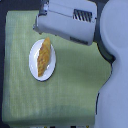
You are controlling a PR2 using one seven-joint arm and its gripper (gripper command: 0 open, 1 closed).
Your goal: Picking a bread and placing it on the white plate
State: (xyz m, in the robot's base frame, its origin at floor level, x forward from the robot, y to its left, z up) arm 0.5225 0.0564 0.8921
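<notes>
Lying on white plate (35, 67) — bread (44, 56), jaws unseen

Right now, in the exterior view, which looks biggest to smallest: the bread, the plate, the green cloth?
1. Green cloth
2. White plate
3. Bread, lying on the plate

The bread (44, 58) lies diagonally on the white plate (34, 67), on a green cloth (70, 85).

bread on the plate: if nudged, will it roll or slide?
The bread lies diagonally on the white plate, so it would probably slide more than roll. Its tapered ends suggest it may pivot. The bumpy crust likely grips fairly well.
</notes>
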